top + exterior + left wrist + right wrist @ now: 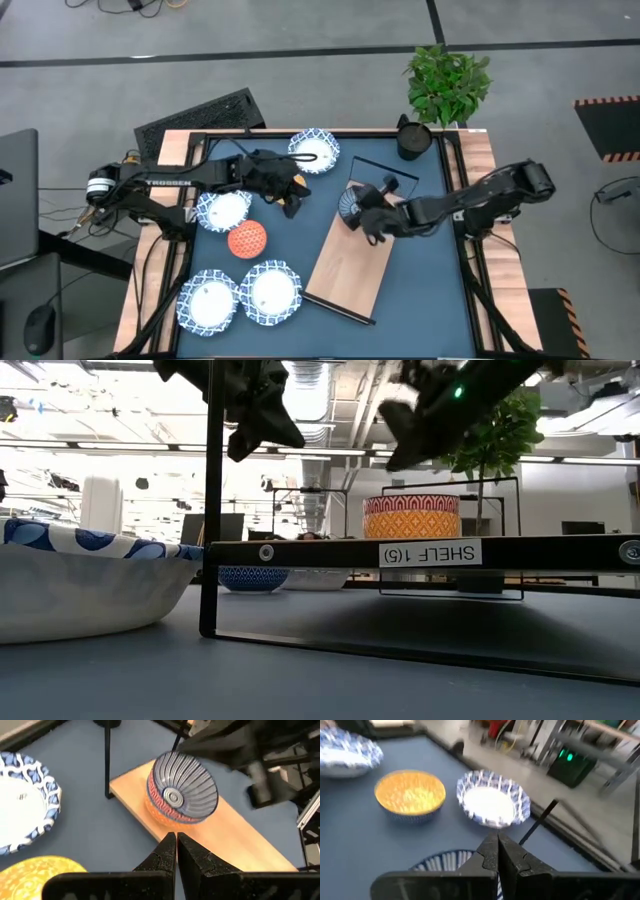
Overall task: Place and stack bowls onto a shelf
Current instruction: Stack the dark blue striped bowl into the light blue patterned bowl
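Observation:
A light-wood shelf on a thin black wire frame stands slantwise on the blue table top. At its far end a grey striped bowl sits nested in an orange patterned bowl. My right gripper hovers shut just above and beside this stack. My left gripper is shut in the air, left of the shelf and pointing toward the stack, over a blue bowl with a yellow inside. White blue-rimmed bowls and a red-orange bowl rest on the table.
A dark pot and a potted plant stand at the table's far right corner. The near half of the shelf board is bare. Another white blue-rimmed bowl lies at the near left.

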Motion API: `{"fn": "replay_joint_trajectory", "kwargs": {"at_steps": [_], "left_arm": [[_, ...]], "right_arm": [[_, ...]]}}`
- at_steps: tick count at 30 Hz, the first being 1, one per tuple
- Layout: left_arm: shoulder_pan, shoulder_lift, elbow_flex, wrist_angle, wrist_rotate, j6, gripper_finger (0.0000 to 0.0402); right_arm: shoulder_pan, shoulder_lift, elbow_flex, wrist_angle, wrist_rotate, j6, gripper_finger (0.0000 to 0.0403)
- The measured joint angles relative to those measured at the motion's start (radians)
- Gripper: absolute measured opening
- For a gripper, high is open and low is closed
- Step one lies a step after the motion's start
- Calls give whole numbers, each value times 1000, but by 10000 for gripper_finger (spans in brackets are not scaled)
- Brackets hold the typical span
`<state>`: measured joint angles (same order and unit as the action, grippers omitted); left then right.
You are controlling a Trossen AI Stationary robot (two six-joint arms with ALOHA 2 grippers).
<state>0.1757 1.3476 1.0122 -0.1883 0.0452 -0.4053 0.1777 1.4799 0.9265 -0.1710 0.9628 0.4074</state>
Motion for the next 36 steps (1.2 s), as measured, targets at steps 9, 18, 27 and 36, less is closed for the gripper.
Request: {"fn": "replay_joint_trajectory", "kwargs": {"at_steps": [9, 18, 27, 36], "left_arm": [[-29, -3, -1, -40, -7, 7, 0], [-51, -3, -1, -41, -33, 20, 0], [-52, -3, -1, -39, -34, 21, 0], [-52, -3, -1, -39, -34, 21, 0]], "right_arm": [[-53, 12, 0, 1, -78, 5, 18], [-69, 44, -1, -32, -142, 37, 18], [-67, 29, 0, -18, -148, 28, 18], [-76, 30, 0, -26, -162, 29, 18]]}}
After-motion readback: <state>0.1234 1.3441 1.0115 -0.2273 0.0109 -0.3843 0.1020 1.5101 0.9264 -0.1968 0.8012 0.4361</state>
